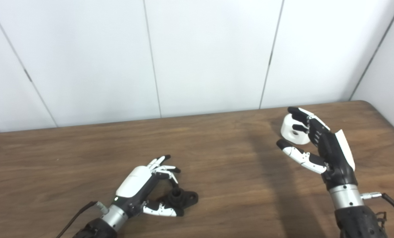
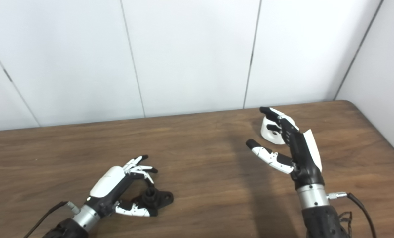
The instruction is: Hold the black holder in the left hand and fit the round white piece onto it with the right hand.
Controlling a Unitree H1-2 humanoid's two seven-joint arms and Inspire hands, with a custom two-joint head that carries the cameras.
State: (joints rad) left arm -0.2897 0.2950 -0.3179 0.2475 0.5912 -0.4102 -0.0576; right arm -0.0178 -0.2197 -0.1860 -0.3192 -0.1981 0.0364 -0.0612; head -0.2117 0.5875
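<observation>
The black holder (image 1: 182, 199) lies on the wooden table (image 1: 216, 158) at the near left, with a short post standing up from a flat base. My left hand (image 1: 140, 185) is over it, fingers curved above the post and thumb along its near side, not closed on it. The round white piece (image 1: 291, 129) sits on the table at the far right, a hole in its face. My right hand (image 1: 316, 145) is open just in front of it, fingers reaching over its right side and thumb spread out to the left.
A white panelled wall (image 1: 197, 56) stands behind the table's far edge. The table's rounded right corner (image 1: 375, 105) is close to the white piece. A cable (image 1: 392, 201) runs from my right wrist.
</observation>
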